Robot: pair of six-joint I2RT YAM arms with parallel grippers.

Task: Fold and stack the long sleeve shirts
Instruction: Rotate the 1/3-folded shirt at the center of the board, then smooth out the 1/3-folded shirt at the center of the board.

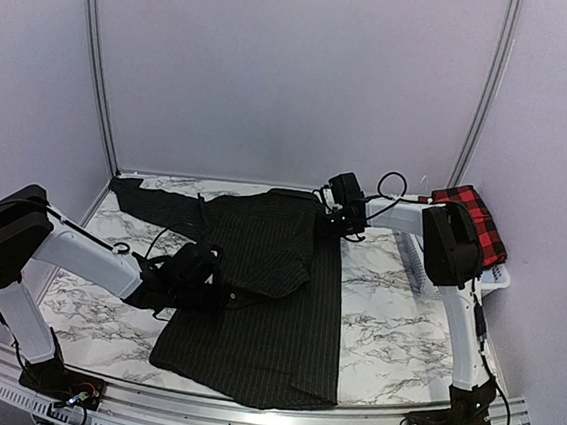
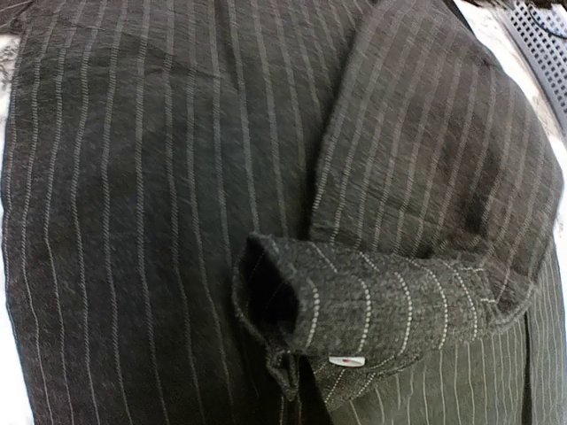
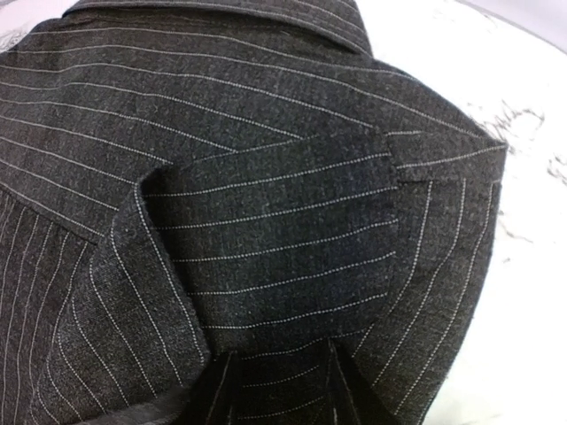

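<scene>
Black pinstriped shirt spread on the marble tabletop, both arms on it.

The shirt lies in the middle of the tabletop, hem toward the near edge, one sleeve trailing to the far left corner. The right gripper is at its far right shoulder beside the collar, fingers partly open at the cloth. The left gripper is closed over the shirt's left side, above a folded-in cuff; whether it pinches cloth I cannot tell. The red-and-black checked shirt lies on the white basket at the far right corner.
</scene>
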